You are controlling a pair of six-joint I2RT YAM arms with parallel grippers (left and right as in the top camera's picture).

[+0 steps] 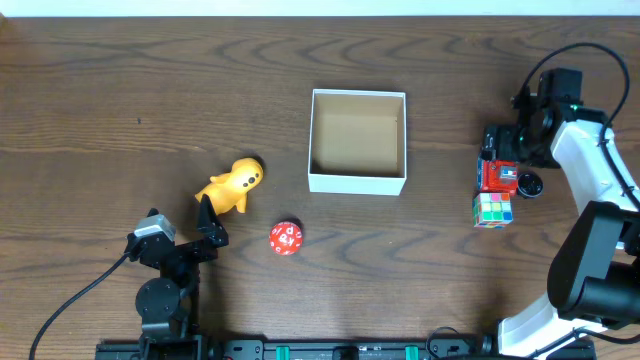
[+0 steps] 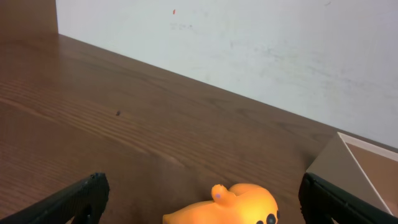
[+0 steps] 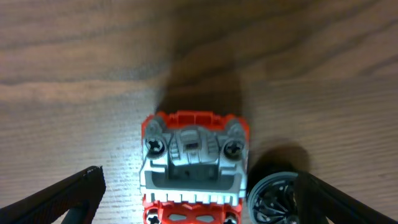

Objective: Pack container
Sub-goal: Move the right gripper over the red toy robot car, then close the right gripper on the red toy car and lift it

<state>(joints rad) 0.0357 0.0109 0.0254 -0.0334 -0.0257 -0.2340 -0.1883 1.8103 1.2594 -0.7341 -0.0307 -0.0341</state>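
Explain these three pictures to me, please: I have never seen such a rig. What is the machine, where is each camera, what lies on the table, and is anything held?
These are two robot arms at a wooden table, each ending in a two-finger gripper. The wide picture looks down from above. The other two come from cameras on the wrists, with the dark fingers showing at the lower corners. In the middle stands the container, an open white box with nothing in it. Left of it lie a yellow toy animal and a red many-sided die. To the right are a red toy vehicle, a black wheel and a colour puzzle cube. The left gripper is open, facing the yellow toy; the right gripper is open above the vehicle. Nothing is held.
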